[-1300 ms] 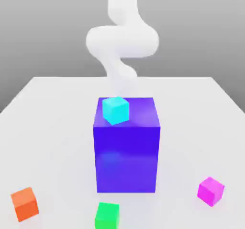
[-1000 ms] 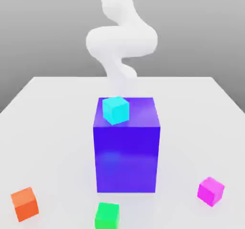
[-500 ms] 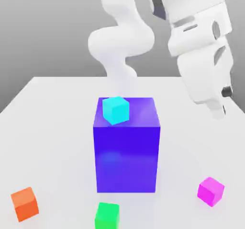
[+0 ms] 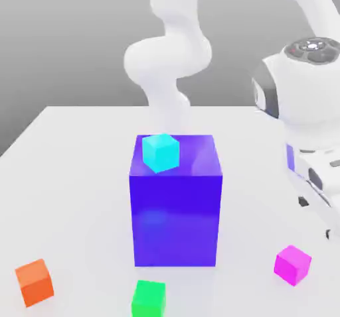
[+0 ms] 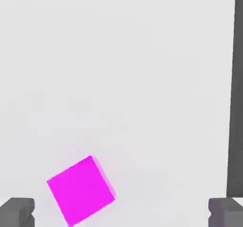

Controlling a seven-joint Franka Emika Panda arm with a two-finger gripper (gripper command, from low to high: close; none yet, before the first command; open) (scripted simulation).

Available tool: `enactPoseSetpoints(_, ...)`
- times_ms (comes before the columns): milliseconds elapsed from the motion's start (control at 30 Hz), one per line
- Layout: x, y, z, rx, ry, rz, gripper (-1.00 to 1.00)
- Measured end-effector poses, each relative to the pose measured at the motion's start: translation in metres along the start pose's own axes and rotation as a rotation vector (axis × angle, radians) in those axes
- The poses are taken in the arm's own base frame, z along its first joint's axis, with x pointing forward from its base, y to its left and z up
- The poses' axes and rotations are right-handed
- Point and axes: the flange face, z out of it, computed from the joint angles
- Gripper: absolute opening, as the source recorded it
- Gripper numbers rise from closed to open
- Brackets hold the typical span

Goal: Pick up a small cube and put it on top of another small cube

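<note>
The Panda gripper (image 5: 122,214) is empty, its 2 fingers standing wide apart above the table (image 4: 80,196), to the exterior view's right of the big blue-violet block (image 4: 176,219). The magenta cube (image 4: 292,265) rests on the table to that same side of the block and nearer the camera than it. From the gripper, the cube lies down towards the table and a little to the block's side; in the hand view it sits nearer 1 finger than the other. The cube has no long axis, but its sides run aslant to the line between the fingers, so the grasp probably calls for a shift over it, a turn of the wrist and then a descent. It is small, bright and plain-faced, with sharp edges, and sits flat. The green cube (image 4: 148,300), the likely base for the stack, stands in front of the block.
</note>
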Motion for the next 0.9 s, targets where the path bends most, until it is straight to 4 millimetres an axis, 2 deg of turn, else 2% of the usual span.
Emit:
enactPoseSetpoints(133,-0.005,-0.012,0.028,-0.034,-0.067,-0.168,0.0)
enactPoseSetpoints(300,-0.01,-0.023,0.053,-0.087,-0.145,-0.374,0.0)
enactPoseSetpoints(500,-0.017,-0.018,0.107,-0.097,-0.156,-0.407,0.0)
enactPoseSetpoints(533,-0.019,-0.017,0.115,-0.096,-0.157,-0.406,-1.0)
enactPoseSetpoints(733,-0.02,-0.017,0.119,-0.093,-0.159,-0.405,-1.0)
enactPoseSetpoints(800,-0.017,-0.018,0.108,-0.096,-0.157,-0.408,-1.0)
enactPoseSetpoints(900,-0.013,-0.021,0.081,-0.098,-0.157,-0.409,-1.0)
